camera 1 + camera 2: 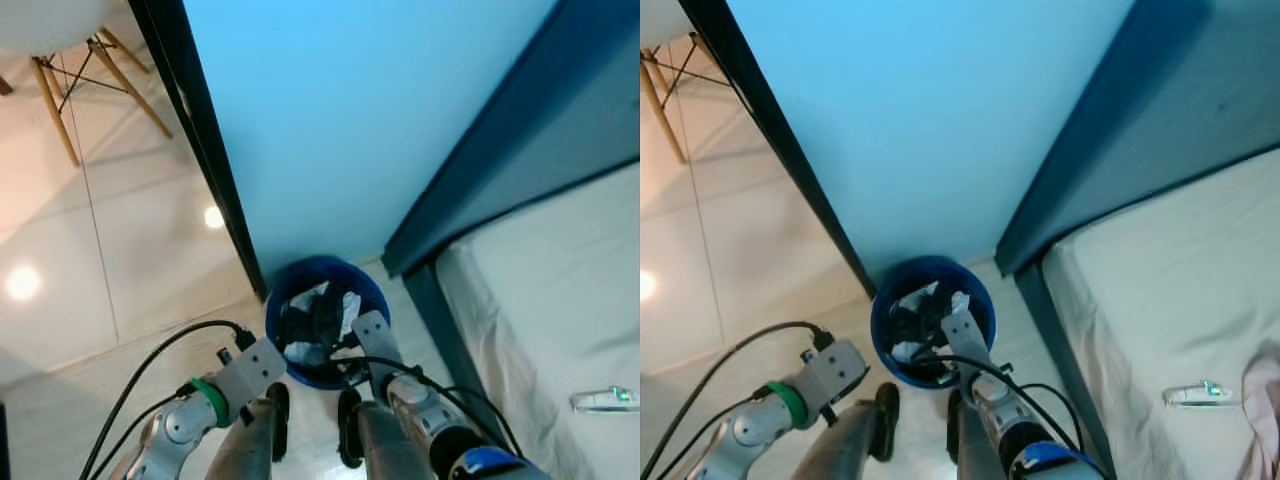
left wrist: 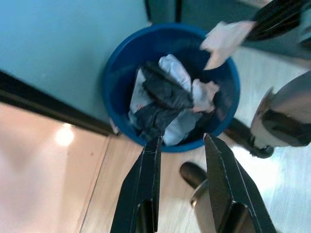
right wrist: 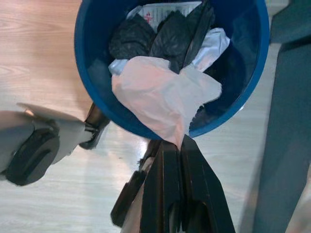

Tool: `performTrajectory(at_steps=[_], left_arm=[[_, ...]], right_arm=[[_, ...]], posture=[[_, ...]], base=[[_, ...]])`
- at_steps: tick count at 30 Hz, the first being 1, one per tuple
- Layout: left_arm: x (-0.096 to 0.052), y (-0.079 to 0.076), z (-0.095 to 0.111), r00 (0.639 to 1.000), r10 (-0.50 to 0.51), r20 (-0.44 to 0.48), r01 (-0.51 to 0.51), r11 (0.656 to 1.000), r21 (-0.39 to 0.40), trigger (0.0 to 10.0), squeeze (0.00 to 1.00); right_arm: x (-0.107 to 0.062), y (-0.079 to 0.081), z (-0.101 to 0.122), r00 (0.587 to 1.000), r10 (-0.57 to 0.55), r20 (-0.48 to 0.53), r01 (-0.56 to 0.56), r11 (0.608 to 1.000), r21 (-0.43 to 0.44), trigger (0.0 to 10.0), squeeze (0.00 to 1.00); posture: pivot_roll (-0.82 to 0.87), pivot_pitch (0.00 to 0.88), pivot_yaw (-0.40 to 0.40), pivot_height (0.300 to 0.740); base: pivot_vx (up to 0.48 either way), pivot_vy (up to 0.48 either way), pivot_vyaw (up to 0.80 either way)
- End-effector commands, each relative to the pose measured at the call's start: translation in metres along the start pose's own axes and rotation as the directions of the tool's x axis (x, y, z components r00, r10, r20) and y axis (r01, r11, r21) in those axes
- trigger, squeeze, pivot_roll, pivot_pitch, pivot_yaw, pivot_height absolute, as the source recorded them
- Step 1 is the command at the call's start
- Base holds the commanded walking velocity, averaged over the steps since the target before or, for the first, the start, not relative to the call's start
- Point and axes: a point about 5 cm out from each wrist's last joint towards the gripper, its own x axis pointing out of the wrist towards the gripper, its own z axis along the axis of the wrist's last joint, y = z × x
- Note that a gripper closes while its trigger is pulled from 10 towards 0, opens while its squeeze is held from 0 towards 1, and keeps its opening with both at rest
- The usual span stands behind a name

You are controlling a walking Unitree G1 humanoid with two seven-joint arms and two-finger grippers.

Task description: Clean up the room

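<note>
Tissue (image 3: 163, 99), crumpled and pale, pinched by one corner in right gripper (image 3: 176, 145), hanging just over blue bin (image 3: 92, 73) rim. Judged featherlight, soft, easily torn; best gripped at a bunched edge, as now. Left gripper (image 2: 182, 141) spread and empty, poised near bin rim, opposite side.

Bright, even light is filling the room. Round lamp glare is shining off the glossy floor (image 1: 120, 300). The blue wall (image 1: 350, 120) is washing out, and the wrist pictures are looking slightly soft.
</note>
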Motion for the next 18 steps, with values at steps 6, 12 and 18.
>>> performTrajectory(at_steps=[6, 12, 18], left_arm=[[-0.004, -0.015, 0.020, 0.983, -0.092, 0.161, 0.094, 0.995, -0.010, 10.0, 0.00], [-0.010, -0.027, 0.029, 0.952, -0.231, 0.201, 0.224, 0.973, 0.059, 10.0, 0.00], [-0.019, -0.034, 0.026, 0.926, -0.342, 0.159, 0.321, 0.936, 0.142, 10.0, 0.00]], right_arm=[[-0.002, -0.005, -0.013, 0.998, -0.032, -0.050, 0.032, 0.999, 0.001, 10.0, 0.00], [-0.003, -0.010, -0.017, 0.996, -0.072, -0.058, 0.070, 0.997, -0.043, 10.0, 0.00], [-0.003, -0.010, -0.017, 0.996, -0.069, -0.060, 0.066, 0.997, -0.044, 10.0, 0.00]], posture=[[0.11, 0.452, 0.028, 0.740], [0.11, 0.439, 0.031, 0.740], [0.11, 0.438, 0.036, 0.740]], base=[[0.000, 0.000, 0.00], [0.000, 0.000, 0.00], [0.000, 0.000, 0.00]])
